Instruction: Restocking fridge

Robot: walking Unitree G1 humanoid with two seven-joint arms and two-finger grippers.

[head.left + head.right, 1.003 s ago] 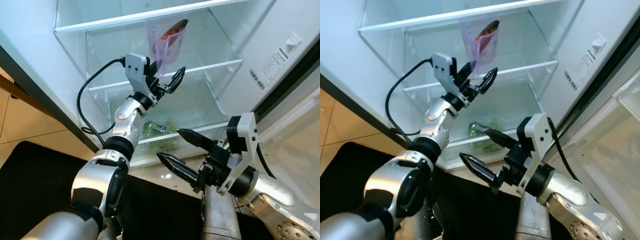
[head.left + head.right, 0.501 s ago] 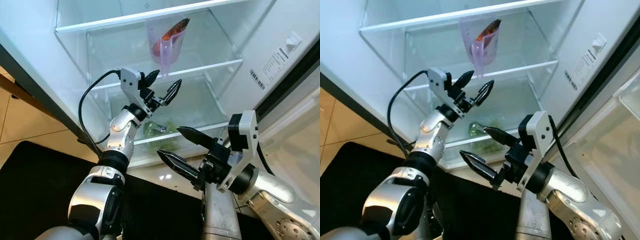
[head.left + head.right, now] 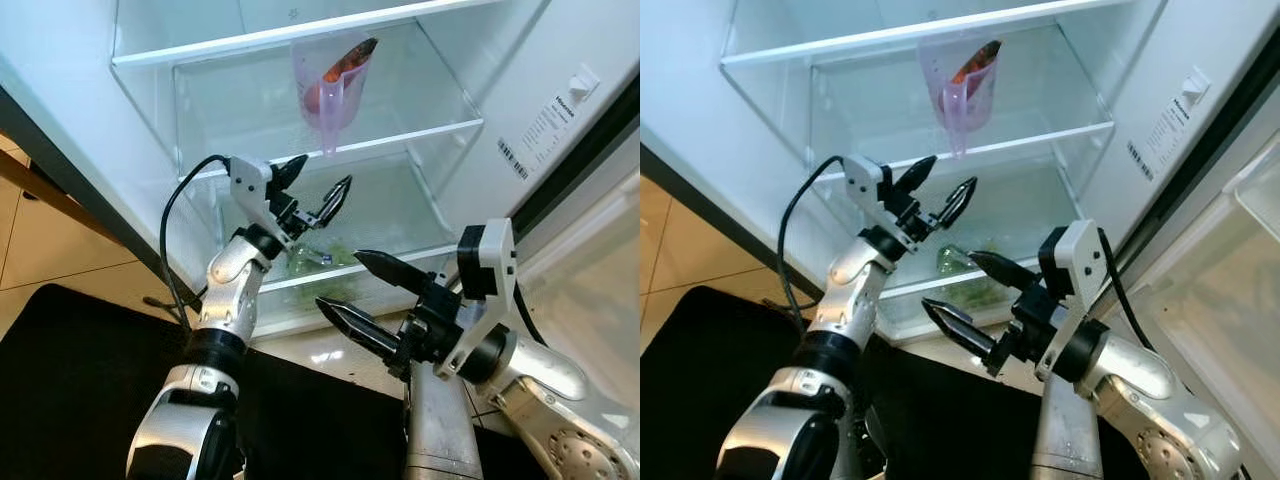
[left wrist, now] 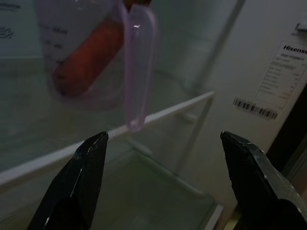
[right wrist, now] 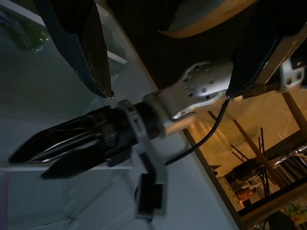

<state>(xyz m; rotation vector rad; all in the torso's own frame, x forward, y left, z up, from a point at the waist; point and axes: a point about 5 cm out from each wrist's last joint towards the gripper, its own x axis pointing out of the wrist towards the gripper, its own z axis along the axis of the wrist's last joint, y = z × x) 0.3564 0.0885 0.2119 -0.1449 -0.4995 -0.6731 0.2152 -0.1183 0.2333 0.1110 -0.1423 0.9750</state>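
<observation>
Purple jug (image 3: pixel 333 85) on fridge shelf, above empty left hand (image 3: pixel 318 190).

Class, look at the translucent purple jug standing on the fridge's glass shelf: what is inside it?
Inside the purple jug an orange-red, carrot-like item leans, its tip poking above the rim. The tinted wall blurs its lower end, so what else lies at the bottom cannot be told.

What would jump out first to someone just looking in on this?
The purple measuring jug with something orange-red inside, standing on the fridge's glass shelf. Just below it the left gripper hangs open and empty. The right gripper is open too, in front of the drawer with green produce.
</observation>
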